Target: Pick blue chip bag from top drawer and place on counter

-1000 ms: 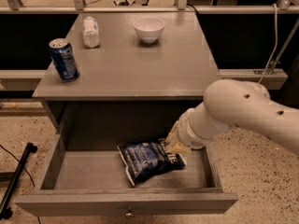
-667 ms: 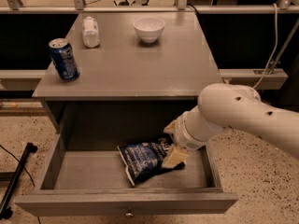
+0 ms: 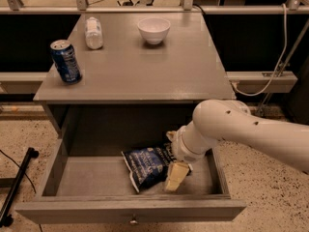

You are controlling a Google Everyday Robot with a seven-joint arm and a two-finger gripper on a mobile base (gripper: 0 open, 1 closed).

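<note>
The blue chip bag (image 3: pixel 147 166) lies flat on the floor of the open top drawer (image 3: pixel 128 209), right of its middle. My gripper (image 3: pixel 173 156) is down inside the drawer at the bag's right end. It is open, with one pale finger (image 3: pixel 175 176) in front of the bag's end and the other behind it. The white arm (image 3: pixel 241 129) comes in from the right and hides the bag's right edge. The counter (image 3: pixel 145 69) is the grey top above the drawer.
On the counter stand a blue soda can (image 3: pixel 65 62) at the left edge, a small white bottle (image 3: pixel 93 33) at the back left and a white bowl (image 3: pixel 154 30) at the back middle. A black stand (image 3: pixel 17 190) is on the floor at left.
The arm has shifted slightly left and lower in the drawer, and the front finger has moved closer to the drawer front beside the bag. The bag has stayed in place.
</note>
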